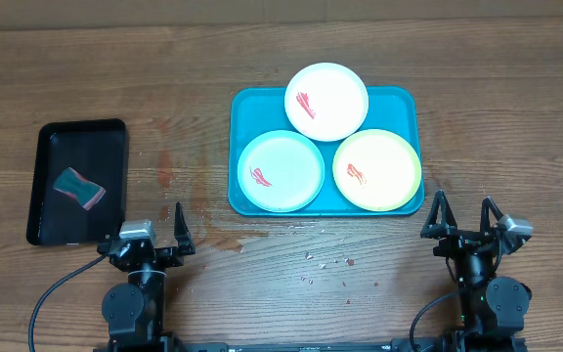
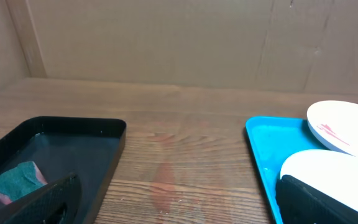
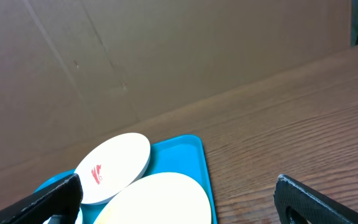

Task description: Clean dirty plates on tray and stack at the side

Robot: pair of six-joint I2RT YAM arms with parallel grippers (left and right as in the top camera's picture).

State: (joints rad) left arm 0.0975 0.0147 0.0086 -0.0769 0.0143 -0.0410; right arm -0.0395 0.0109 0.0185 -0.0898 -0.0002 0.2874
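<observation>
Two arms low at near table edge; your left gripper [image 1: 150, 238] and right gripper [image 1: 462, 210] both spread wide, empty. Three red-smeared round plastic plates: white plate [image 1: 326, 102], mint-blue plate [image 1: 281, 171], yellow-green plate [image 1: 377, 171], all on one turquoise rectangular plastic tray [image 1: 252, 103]. One sponge [image 1: 78, 188] in black tray [image 1: 47, 137].

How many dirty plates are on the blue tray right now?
3. The white plate sits at the far edge of the tray, the mint-blue plate near left, the yellow-green plate near right. None looks hidden.
</observation>
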